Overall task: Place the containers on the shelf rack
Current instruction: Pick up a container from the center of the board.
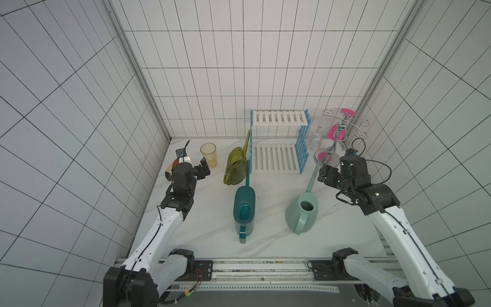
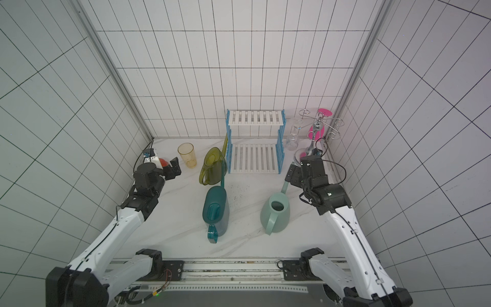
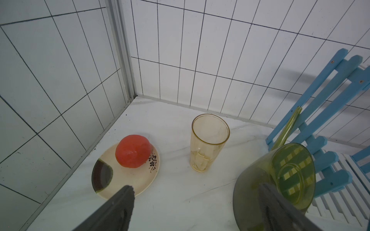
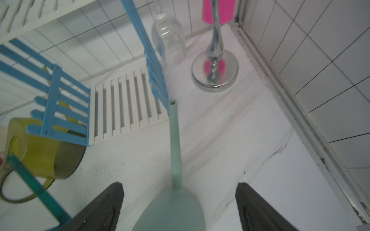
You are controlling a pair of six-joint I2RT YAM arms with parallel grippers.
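1. Right gripper (image 4: 180,185) hangs wide open and empty, its jaws above the mint watering can's (image 1: 303,212) spout without touching it. This is clearly the nearer arm.
2. The can stands upright toward the table's (image 1: 271,239) right edge. Its spout runs toward the far edge, and the tip is just beside the shelf rack's (image 1: 276,159) near right corner.
3. Left gripper (image 1: 204,167) is wide open and empty, near the left edge.
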